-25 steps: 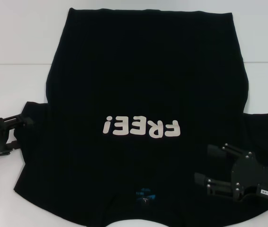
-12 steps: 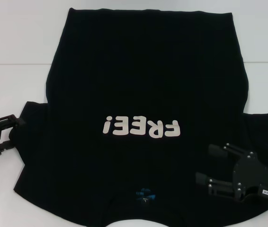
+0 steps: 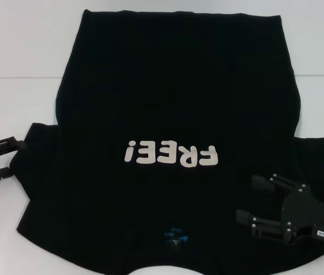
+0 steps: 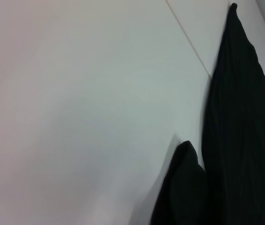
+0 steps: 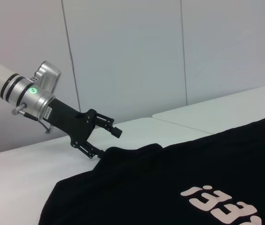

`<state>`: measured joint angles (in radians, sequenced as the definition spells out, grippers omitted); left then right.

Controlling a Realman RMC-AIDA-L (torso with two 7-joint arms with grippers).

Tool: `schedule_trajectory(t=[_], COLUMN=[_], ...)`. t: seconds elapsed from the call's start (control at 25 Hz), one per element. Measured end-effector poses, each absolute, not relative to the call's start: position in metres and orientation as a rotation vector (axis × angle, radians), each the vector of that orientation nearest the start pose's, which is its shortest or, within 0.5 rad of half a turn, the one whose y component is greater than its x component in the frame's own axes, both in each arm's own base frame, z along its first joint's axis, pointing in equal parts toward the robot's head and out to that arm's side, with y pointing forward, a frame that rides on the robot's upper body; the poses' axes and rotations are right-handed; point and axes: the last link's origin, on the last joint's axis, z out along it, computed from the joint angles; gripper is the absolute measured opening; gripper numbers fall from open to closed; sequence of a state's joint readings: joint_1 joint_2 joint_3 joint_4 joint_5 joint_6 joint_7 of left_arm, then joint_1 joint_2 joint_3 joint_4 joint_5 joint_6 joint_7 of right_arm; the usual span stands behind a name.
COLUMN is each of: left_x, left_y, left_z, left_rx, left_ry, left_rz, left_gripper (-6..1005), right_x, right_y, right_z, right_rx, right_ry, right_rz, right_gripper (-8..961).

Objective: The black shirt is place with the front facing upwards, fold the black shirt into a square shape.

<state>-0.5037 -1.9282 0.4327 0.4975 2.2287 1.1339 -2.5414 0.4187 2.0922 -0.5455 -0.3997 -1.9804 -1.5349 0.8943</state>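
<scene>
Head view: black shirt [image 3: 179, 114] lies flat, front up, on the white surface [image 3: 19, 57], "FREE!" lettering [image 3: 170, 154] reading upside down, blue neck label [image 3: 175, 235] at the near edge. Left gripper [image 3: 18, 157] sits at the tip of the shirt's left sleeve [image 3: 39, 149], fingers spread, lower one touching the cloth edge. Right gripper [image 3: 245, 199] hovers over the shirt near the right shoulder, fingers spread, holding nothing.
</scene>
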Motion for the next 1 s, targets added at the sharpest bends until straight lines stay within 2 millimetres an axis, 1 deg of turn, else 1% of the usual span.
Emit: schedule_trajectory(t=[0.24,0.48,0.84,1.0], left_x=[-0.374,-0.368,-0.372,-0.371], left_y=[0.346,0.348,0.351,0.353], left_z=[0.059,0.051,0.057,0.057], left_rx=[1.996,2.026,2.075,2.1], left_ry=[2.818,2.78,2.805,2.793], left_rz=[0.962,0.908,0.917,0.912], left_gripper=[860,859,859,848], right_x=[0.306,0.306,0.306,0.305], right_y=[0.277,0.277,0.277,0.277], right_z=[-0.033,-0.034,-0.033,-0.033], right_rx=[-2.592,-2.595,-2.592,-2.593], right_ry=[0.448,0.447,0.445,0.444], right_rz=[0.775,0.774,0.775,0.776], right_gripper=[896,896,895,895])
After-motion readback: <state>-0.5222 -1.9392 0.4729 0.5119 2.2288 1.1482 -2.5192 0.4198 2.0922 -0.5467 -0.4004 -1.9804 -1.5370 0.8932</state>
